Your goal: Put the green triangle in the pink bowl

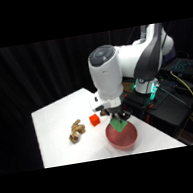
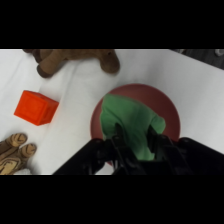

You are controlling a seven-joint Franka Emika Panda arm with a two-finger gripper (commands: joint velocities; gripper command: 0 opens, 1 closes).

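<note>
Both views are soft and blurred; the white table (image 1: 53,126) is bright against a dark backdrop.

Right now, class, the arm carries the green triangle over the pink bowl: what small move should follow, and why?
Probably open the hand and let go. The wrist view shows the green triangle gripped between the fingers, with the pink bowl directly beneath it; the side view places the triangle just above the bowl's rim. A slight lowering first might soften the drop.
</note>
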